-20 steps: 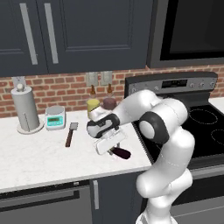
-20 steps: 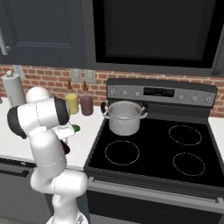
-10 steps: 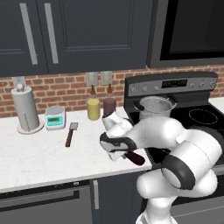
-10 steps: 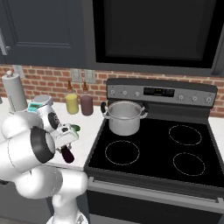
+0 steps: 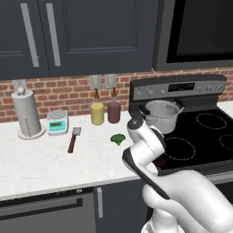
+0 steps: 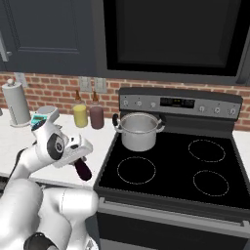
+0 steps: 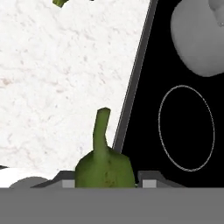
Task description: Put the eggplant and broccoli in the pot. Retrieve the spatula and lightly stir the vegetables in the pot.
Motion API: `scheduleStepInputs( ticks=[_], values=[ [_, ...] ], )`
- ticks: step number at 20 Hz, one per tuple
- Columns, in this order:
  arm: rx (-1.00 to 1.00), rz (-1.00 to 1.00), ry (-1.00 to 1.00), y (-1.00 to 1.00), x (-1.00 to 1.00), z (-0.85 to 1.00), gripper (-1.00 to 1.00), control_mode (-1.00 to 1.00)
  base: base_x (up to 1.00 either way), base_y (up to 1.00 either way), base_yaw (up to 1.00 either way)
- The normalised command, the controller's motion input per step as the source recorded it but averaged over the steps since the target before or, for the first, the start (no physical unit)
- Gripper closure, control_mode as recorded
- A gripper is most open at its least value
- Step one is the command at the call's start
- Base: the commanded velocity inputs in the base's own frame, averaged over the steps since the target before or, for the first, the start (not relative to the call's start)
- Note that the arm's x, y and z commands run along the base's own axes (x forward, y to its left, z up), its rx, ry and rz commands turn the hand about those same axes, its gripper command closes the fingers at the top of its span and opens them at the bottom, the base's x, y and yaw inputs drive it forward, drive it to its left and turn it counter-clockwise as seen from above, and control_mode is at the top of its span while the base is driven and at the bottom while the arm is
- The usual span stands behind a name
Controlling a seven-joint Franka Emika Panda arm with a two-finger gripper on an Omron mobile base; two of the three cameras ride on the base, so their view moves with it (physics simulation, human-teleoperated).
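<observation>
Right base view: eggplant [image 6: 83, 169] held in the gripper [image 6: 78, 158], hanging dark and glossy below the hand, above the counter edge just left of the stove [image 6: 171, 168]. Hand view: green stem cap of the eggplant rising between the two finger tips, jaws closed narrow on it, counter to the left and black cooktop to the right, pot [image 7: 203, 37] up in the far corner. Lifted clear of the counter [image 5: 45, 159], judging by the gap under it, but not yet over the cooktop.

Left base view: broccoli [image 5: 118, 139] lying on the counter, near the stove's left edge, apart from everything. Spatula [image 5: 73, 140] flat on the counter further left, blade toward the wall, just beside the small scale [image 5: 57, 122]. Pot on the rear left burner, apparently empty, though the interior cannot be read fully.

Progress, by estimate: early. First vegetable picked, not delivered. Remaining: carry eggplant to the pot and release; fetch broccoli likewise; pick up spatula; stir lightly.
</observation>
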Motion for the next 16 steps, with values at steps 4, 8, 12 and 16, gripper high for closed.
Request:
scheduleStepInputs(
  ticks=[4, 8, 12, 16],
  values=[
    [0.0, 0.06, -0.31, -0.33, 0.01, 0.93, 1.0, -1.0, 0.0, 0.0, 0.0],
    [-0.03, 0.05, -0.28, -0.2, 0.08, 0.84, 1.0, -1.0, 0.0, 0.0, 0.0],
    [-0.03, 0.06, -0.26, -0.13, 0.11, 0.67, 1.0, -1.0, 0.0, 0.0, 0.0],
    [0.0, 0.07, -0.21, -0.24, 0.3, 0.61, 1.0, -1.0, 0.0, 0.0, 0.0]
  ],
)
